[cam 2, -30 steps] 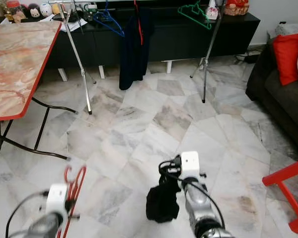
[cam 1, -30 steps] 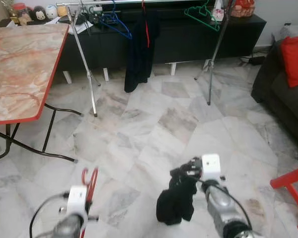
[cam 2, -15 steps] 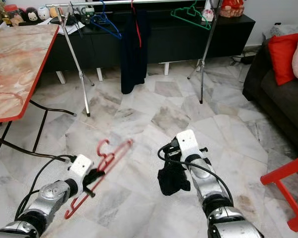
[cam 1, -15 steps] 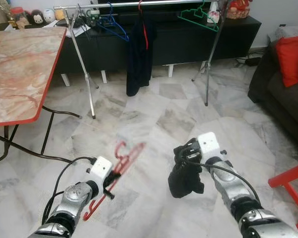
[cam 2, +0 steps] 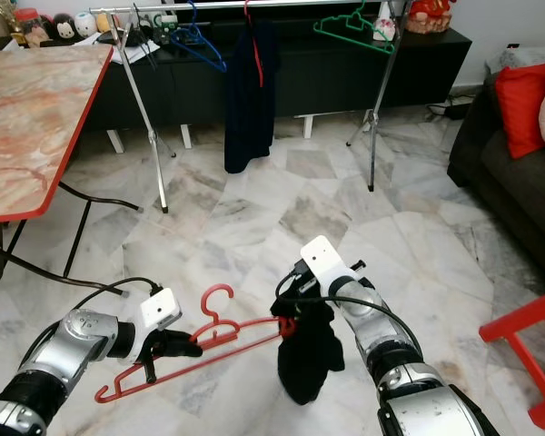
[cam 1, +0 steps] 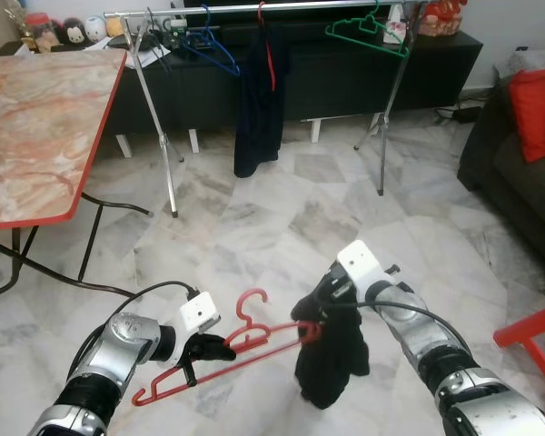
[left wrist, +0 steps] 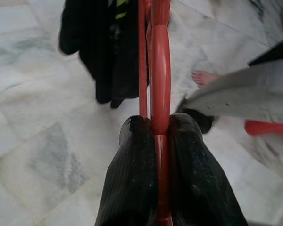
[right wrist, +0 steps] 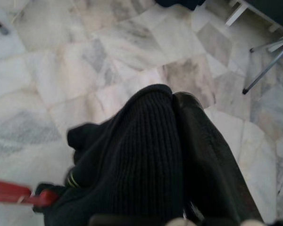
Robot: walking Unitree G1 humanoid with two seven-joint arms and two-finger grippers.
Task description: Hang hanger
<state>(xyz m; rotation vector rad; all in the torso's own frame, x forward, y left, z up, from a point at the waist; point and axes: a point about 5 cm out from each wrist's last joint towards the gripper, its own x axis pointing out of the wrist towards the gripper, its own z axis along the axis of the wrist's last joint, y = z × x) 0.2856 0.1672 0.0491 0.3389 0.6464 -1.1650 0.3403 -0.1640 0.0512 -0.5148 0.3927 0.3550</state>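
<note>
One red hanger (left fingers pinching it), one black garment — right-held

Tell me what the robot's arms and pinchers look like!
Both arms are shiny silver metal tubes with black joints. Each wrist carries a small white box, and a thin black cable loops out beside it. The left gripper and the right gripper each end in two long black fingers with a ribbed surface.

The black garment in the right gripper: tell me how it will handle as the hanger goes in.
The black garment is probably floppy: it sags in folds below the right gripper. It looks light, a knit. It may bunch as the red hanger, clamped in the left gripper, pushes in.
</note>
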